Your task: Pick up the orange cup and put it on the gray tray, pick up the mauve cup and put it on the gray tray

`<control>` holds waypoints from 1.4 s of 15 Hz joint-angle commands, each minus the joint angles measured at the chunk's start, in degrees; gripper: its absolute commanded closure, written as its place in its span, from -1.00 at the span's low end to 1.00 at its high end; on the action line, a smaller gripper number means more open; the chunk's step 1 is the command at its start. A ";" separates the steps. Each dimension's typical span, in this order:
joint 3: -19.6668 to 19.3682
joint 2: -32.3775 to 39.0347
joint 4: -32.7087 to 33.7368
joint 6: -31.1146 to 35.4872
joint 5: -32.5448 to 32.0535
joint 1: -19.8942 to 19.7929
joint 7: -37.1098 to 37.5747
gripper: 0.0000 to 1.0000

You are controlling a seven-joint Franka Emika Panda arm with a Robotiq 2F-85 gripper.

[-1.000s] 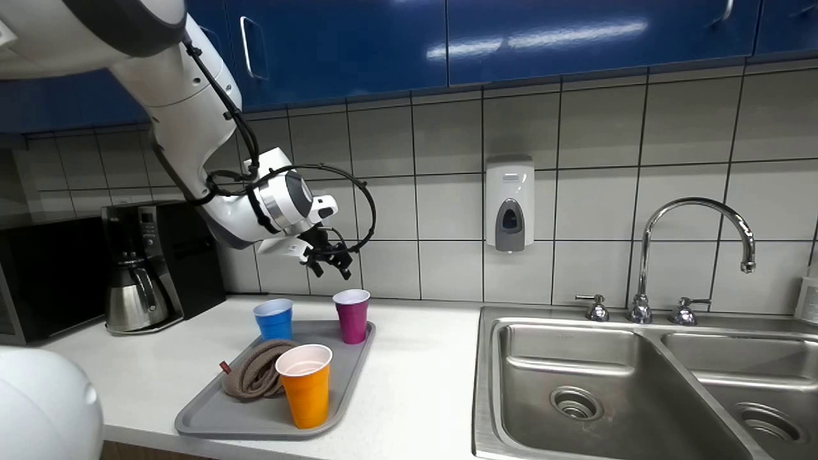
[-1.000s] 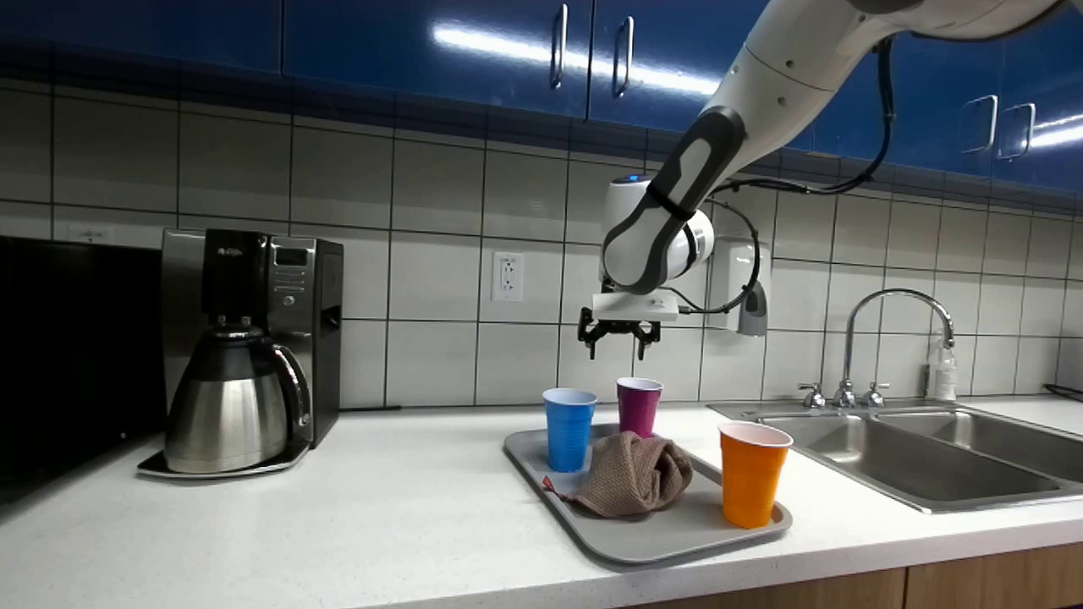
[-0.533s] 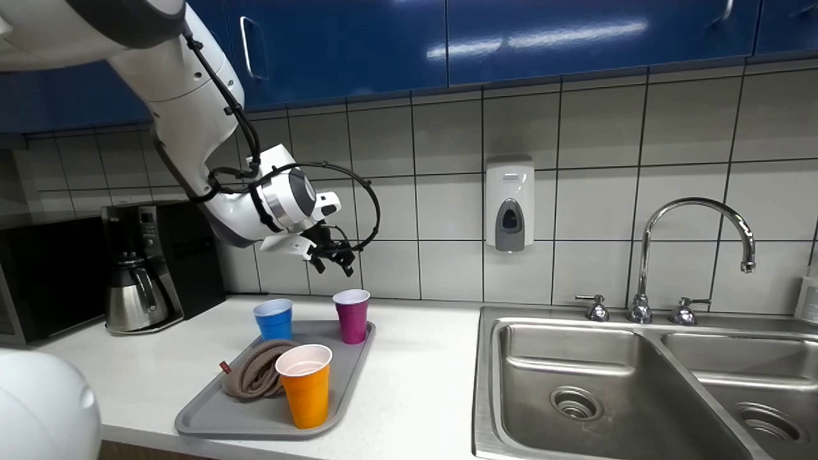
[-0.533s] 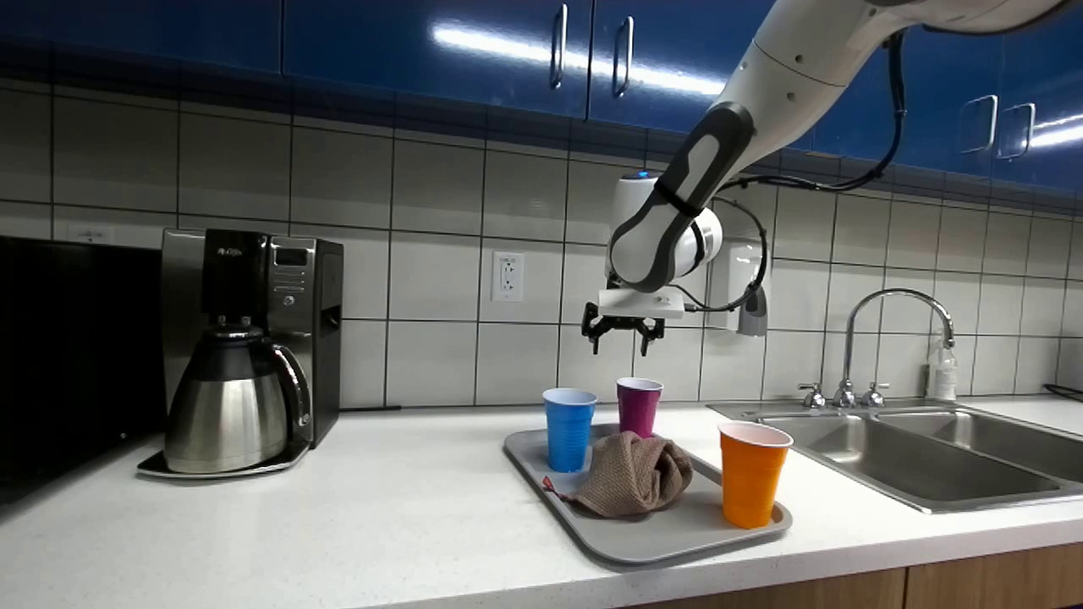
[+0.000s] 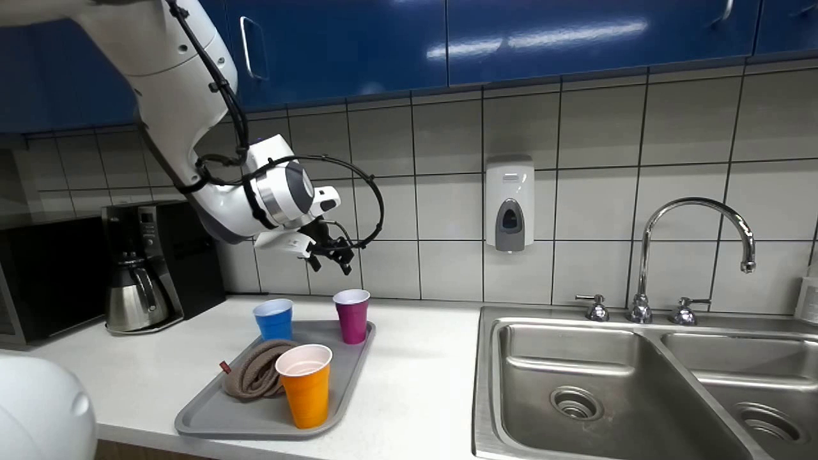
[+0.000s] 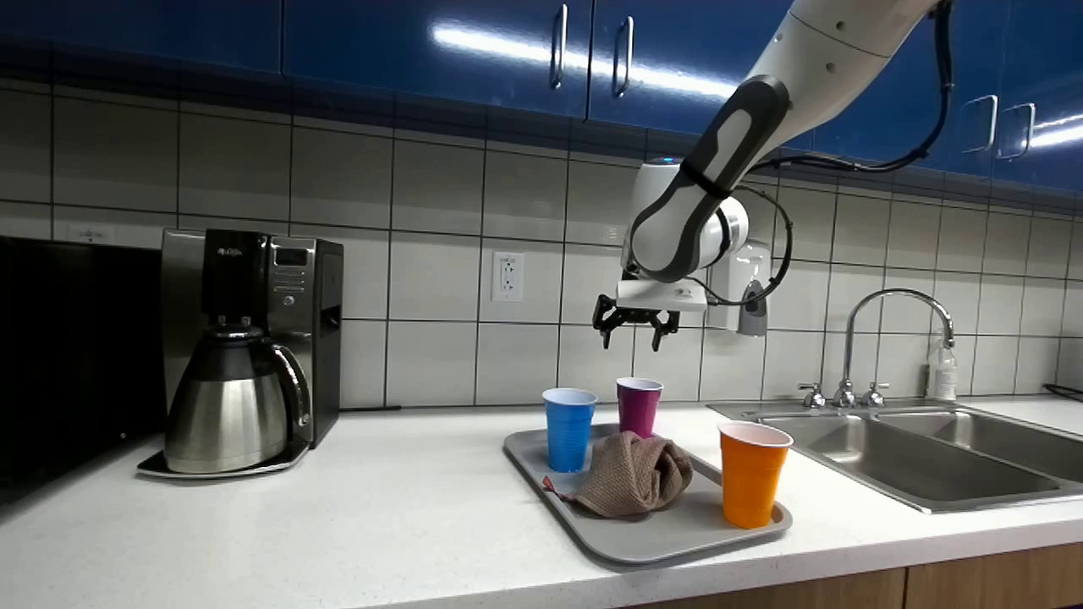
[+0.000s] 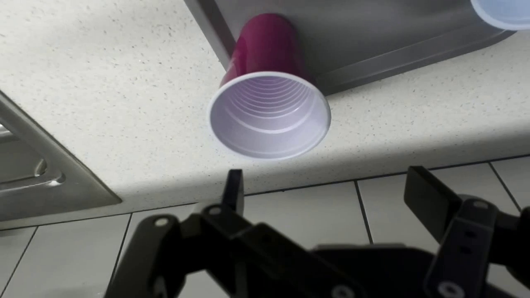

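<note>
The orange cup (image 5: 307,393) stands upright on the near end of the gray tray (image 5: 223,418); both also show in an exterior view, the orange cup (image 6: 751,482) and the gray tray (image 6: 634,541). The mauve cup (image 5: 353,321) stands upright at the tray's far end, by the wall. It also shows in the wrist view (image 7: 267,45), with its white inside facing the camera. My gripper (image 6: 632,343) is open and empty, above the mauve cup and apart from it. In the wrist view the gripper (image 7: 326,170) has its fingers wide apart with nothing between them.
A blue cup (image 6: 568,431) and a crumpled brown cloth (image 6: 634,478) also sit on the tray. A coffee maker (image 6: 254,355) stands on the counter, and a steel sink (image 5: 575,364) lies beyond the tray. The tiled wall (image 5: 447,268) is close behind the gripper; blue cabinets (image 5: 345,51) hang above.
My open gripper has moved a little toward the sink side and slightly up in an exterior view, with the arm shifting along. The cups, cloth and tray have not moved.
</note>
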 commanded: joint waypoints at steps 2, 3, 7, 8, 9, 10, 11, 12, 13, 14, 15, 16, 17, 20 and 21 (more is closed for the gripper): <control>4.17 -7.01 -7.83 -0.16 3.87 -4.29 -7.02 -1.00; 5.37 -8.17 -9.21 -0.46 6.10 -5.32 -9.70 -1.00; 8.04 -12.01 -13.31 -1.30 12.63 -8.36 -17.75 -1.00; 8.43 -12.85 -14.06 -1.44 13.73 -8.98 -19.24 -1.00; 8.84 -13.74 -14.75 -1.86 15.10 -9.65 -20.96 -1.00; 9.09 -14.48 -15.44 -2.17 16.02 -10.15 -22.36 -1.00; 9.27 -15.27 -16.17 -2.57 16.90 -10.62 -23.81 -1.00; 9.38 -15.92 -16.68 -2.98 17.56 -10.97 -24.92 -1.00; 9.55 -16.55 -17.22 -3.55 18.47 -11.37 -26.33 -1.00; 9.60 -17.14 -17.71 -3.94 18.85 -11.65 -27.20 -1.00; 9.66 -17.77 -18.20 -4.85 19.80 -11.90 -28.64 -1.00; 9.65 -18.19 -18.46 -6.21 21.45 -12.09 -30.82 -1.00; 9.49 -18.58 -18.70 -7.44 22.03 -12.30 -31.86 -1.00; 9.03 -19.93 -19.02 -12.47 25.03 -12.86 -36.86 -1.00; 8.90 -20.33 -19.07 -13.92 25.41 -13.12 -38.04 -1.00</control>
